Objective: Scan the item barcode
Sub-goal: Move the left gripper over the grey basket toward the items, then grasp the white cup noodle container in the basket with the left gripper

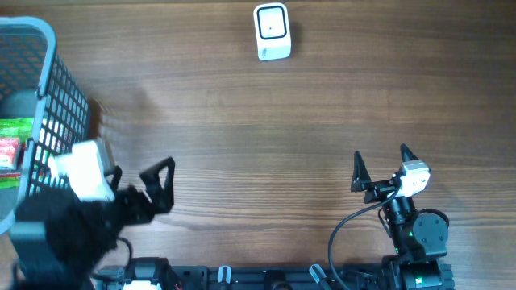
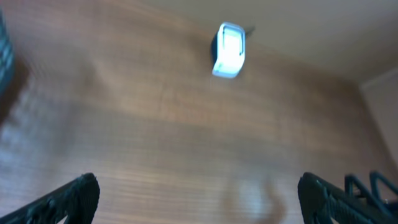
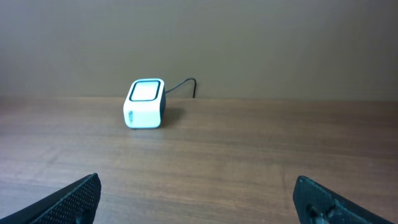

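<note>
1. Table [image 1: 242, 121]: wood, filled frame.
2. Basket [image 1: 68, 89] sat at left edge w/ green pack [image 1: 14, 129] inside.
3. L gripper [image 1: 139, 173], lower left: jaws stood wide, empty.
4. R gripper [image 1: 380, 155], lower right: also wide & empty.
5. Scanner [image 1: 272, 31] sat top centre.

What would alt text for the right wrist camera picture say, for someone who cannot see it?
A small white barcode scanner, its dark cable trailing behind, sits on a wooden table. The right tool stands wide open and empty at the bottom edge.
</note>
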Controlling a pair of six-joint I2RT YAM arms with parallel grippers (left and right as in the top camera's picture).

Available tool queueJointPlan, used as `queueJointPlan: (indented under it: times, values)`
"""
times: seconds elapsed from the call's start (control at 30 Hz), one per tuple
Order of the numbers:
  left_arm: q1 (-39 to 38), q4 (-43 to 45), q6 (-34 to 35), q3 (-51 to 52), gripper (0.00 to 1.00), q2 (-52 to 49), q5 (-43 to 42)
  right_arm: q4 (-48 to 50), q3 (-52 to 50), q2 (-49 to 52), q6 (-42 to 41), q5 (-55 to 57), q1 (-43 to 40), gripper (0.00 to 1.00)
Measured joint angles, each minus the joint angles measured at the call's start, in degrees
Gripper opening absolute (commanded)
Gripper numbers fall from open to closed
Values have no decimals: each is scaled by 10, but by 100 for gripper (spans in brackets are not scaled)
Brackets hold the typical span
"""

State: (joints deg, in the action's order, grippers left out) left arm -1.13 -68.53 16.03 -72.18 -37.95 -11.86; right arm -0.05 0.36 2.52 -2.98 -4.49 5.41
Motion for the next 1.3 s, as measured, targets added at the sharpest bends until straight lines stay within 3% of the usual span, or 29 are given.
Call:
queueJointPlan:
  times: [0.13, 0.27, 0.47, 0.6, 0.7, 0.87, 1.3]
  values:
    - [0, -26, -5, -163, 100, -180, 2, 0, 0, 1, 0, 0, 0, 100]
    - [9, 40, -26, -171, 100, -243, 91, 0, 0, 2, 0, 0, 0, 100]
    - [167, 179, -66, -175, 100, -247, 271, 0, 0, 2, 0, 0, 0, 100]
    - [322, 202, -96, -176, 100, -263, 312, 0, 0, 2, 0, 0, 0, 100]
    - [396, 184, -100, -180, 100, -315, 310, 0, 0, 2, 0, 0, 0, 100]
    - [405, 133, -100, -180, 100, -393, 300, 0, 0, 2, 0, 0, 0, 100]
    - [405, 132, -100, -180, 100, -398, 300, 0, 0, 2, 0, 0, 0, 100]
